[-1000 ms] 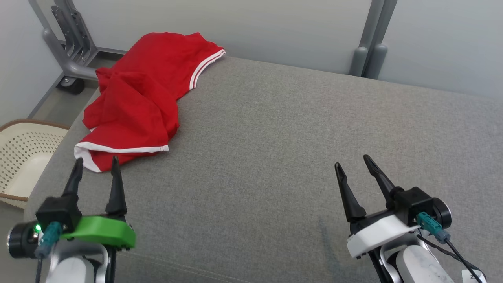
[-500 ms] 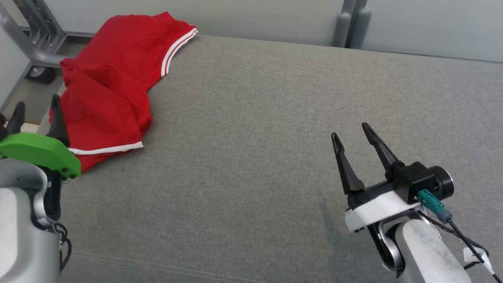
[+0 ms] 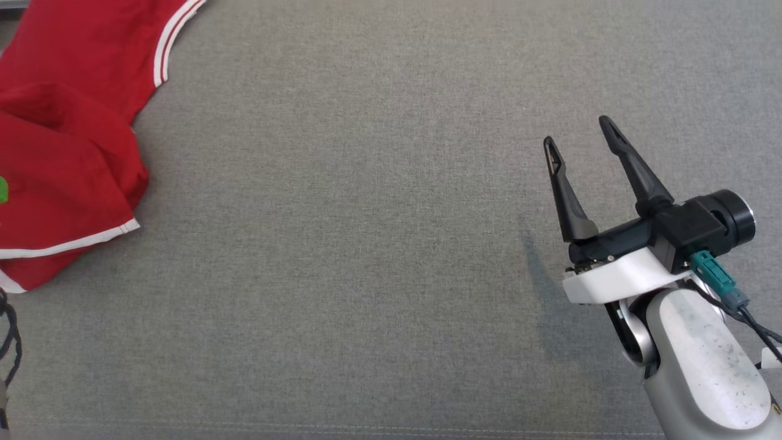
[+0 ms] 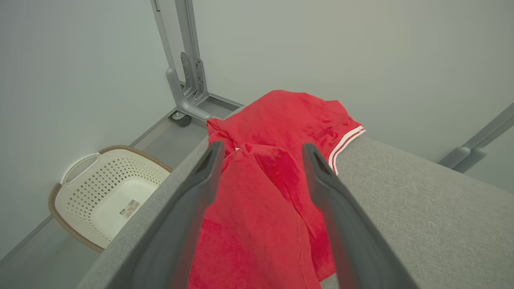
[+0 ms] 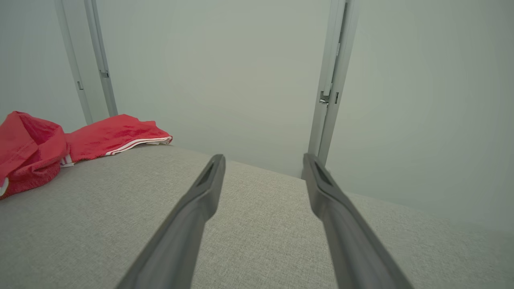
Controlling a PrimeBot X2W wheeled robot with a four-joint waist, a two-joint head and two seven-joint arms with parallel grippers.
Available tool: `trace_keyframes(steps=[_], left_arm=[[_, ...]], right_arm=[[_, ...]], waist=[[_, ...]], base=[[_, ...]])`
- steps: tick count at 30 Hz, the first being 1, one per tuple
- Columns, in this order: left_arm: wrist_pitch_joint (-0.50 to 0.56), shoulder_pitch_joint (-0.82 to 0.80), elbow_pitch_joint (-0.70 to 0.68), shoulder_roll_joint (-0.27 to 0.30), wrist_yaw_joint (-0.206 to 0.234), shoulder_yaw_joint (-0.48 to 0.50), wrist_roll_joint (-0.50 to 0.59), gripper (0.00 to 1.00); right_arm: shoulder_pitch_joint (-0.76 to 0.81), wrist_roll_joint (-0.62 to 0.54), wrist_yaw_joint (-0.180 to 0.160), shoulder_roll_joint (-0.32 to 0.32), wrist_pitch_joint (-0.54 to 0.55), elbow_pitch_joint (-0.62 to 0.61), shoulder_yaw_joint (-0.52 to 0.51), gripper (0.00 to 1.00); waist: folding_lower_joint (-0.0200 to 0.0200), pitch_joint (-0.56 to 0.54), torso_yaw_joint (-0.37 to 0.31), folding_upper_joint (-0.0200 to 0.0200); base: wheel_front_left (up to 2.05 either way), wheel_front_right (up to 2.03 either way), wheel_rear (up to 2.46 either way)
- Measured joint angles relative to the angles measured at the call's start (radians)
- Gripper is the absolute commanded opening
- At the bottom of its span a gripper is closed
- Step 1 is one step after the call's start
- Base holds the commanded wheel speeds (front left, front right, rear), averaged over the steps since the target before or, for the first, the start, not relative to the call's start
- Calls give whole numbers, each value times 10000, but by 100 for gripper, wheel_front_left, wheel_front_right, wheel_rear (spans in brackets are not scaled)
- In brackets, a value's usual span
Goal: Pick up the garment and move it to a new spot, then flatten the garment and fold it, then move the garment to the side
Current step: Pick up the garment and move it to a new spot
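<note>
**Left gripper [image 4: 262, 146] arriving at the red garment [image 3: 67, 153] on the far-left corner of the bench [image 3: 366, 244].**
Over the last second the head camera has swung, carrying the garment to that view's left edge, while the cloth itself lies as before. The left gripper, earlier short of the near hem, now frames the crumpled heap between its fingers, jaws apart and empty; contact cannot be told. The pick-up is judged imminent, not begun. The right gripper [image 3: 577, 129] moves over bare bench, jaws likewise apart. The garment's long axis follows the bench's left edge, from the white-trimmed hem near the robot to the striped cuff, which points away and slightly rightward.
</note>
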Motion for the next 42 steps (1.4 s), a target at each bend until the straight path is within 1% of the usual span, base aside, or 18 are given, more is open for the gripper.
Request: trace_keyframes(steps=[3,6,12,15,21,24,26,32,33,34,36,42], left_arm=[[180,-260,249,224,86,265,2,100],[259,-517,497,291,132,407,-2,100],[245,-701,1168,56,138,297,17,100],[242,-701,1498,-50,222,224,163,100],[40,-854,1898,119,238,286,399,100],[-36,-951,2048,274,242,251,826,100],[-82,-952,2253,280,326,270,926,100],[-121,-951,2819,173,328,349,1070,100],[-123,-951,2888,144,328,360,1070,58],[-148,-952,2936,119,328,376,1070,58],[-290,-968,3003,73,328,430,1068,0],[-872,-1314,3141,-221,332,410,1066,0]], right_arm=[[-312,-71,56,-123,-2,-249,-63,100],[-589,-127,56,-209,-2,-441,-159,100],[-799,-232,54,-401,-2,-508,-416,100],[-874,-240,54,-439,-2,-508,-441,100],[-882,-240,54,-441,-2,-497,-439,100],[-895,-240,54,-439,-2,-476,-430,100],[-907,-238,56,-437,-2,-462,-418,100],[-985,-236,75,-435,-2,-441,-376,100],[-1018,-236,86,-437,-2,-439,-376,100],[-1046,-236,104,-437,-2,-437,-378,100],[-1048,-234,136,-439,-2,-426,-384,100],[-1048,-226,127,-464,-2,-270,-487,100]], waist=[[0,424,-204,0],[0,852,-386,0],[1,1612,-655,0],[1,1860,-735,0],[1,2057,-752,0],[1,2074,-716,0],[0,2082,-697,0],[0,2103,-689,0],[0,2107,-693,0],[1,2109,-699,0],[0,2107,-712,0],[0,1951,-687,0]], base=[[0,0,0],[0,0,0],[0,0,0],[0,0,0],[0,0,0],[0,0,0],[0,0,0],[0,0,0],[0,0,0],[0,0,0],[0,0,0],[0,0,0]])
